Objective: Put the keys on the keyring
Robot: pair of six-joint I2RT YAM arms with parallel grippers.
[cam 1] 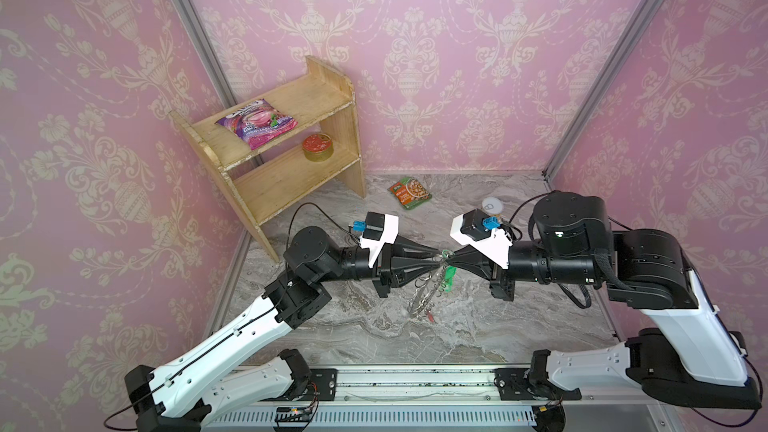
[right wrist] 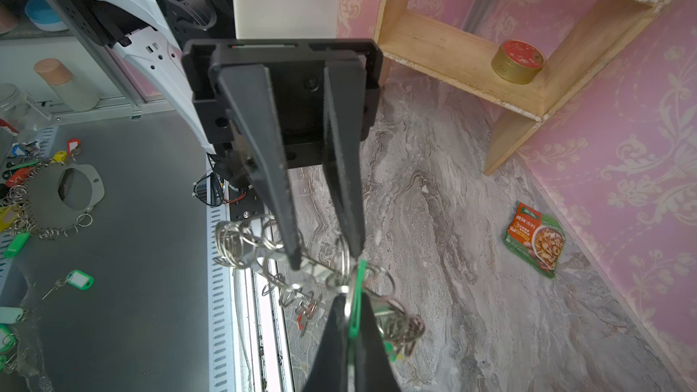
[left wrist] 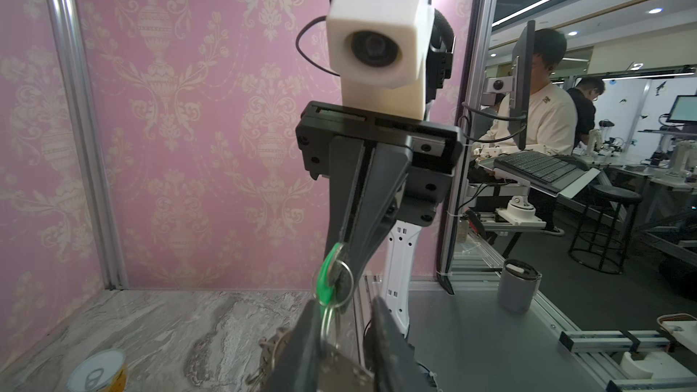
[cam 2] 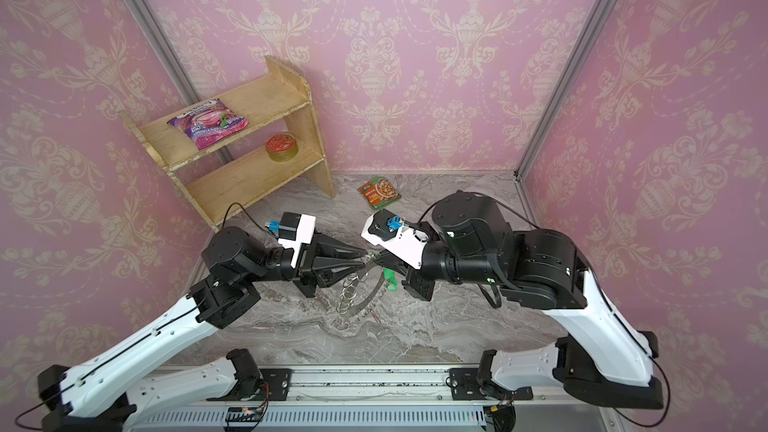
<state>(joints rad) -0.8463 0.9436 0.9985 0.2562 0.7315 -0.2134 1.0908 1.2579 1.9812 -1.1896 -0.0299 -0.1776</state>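
The grey keyring [cam 1: 424, 290] [cam 2: 365, 297] hangs tilted over the marble floor, rimmed with wire loops [right wrist: 234, 243]. A green key [cam 1: 449, 274] [right wrist: 356, 311] hangs at its top, and my right gripper [cam 1: 453, 255] [right wrist: 351, 303] is shut on it. My left gripper [cam 1: 439, 258] [left wrist: 345, 329] faces it tip to tip with its jaws apart. The keyring's plate [left wrist: 339, 369] lies between those fingers. A red key [cam 1: 430, 317] [right wrist: 303, 320] dangles from the low side.
A wooden shelf [cam 1: 282, 147] at the back left carries a purple packet [cam 1: 257, 122] and a red-lidded tin [cam 1: 318, 147]. A green-orange food packet [cam 1: 409, 193] and a small can [cam 1: 492, 204] lie behind the grippers. Pink walls close three sides.
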